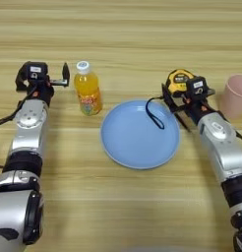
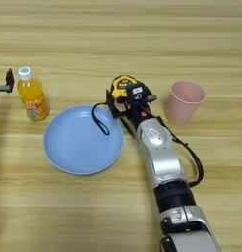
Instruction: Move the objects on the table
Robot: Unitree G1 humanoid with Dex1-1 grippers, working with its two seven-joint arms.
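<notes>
Right gripper [image 2: 124,98] clamped on yellow-and-black tape measure [image 2: 122,84] at right rim of blue plate [image 2: 69,157], black cord loop [image 2: 99,119] draped over plate. Left gripper [image 1: 64,76] spread apart just left of orange-drink bottle [image 1: 87,88], not touching. Pink cup [image 2: 184,101] upright on wooden table [image 2: 142,39], right of tape measure.

A round light-blue plate [image 1: 137,142] lies flat just below the middle of the frame, its shallow rim [image 2: 59,165] a slightly deeper blue than the centre. The dish appears to be bare, though its upper right edge is partly covered, so that part cannot be judged. It looks like smooth, plain plastic without any pattern.
</notes>
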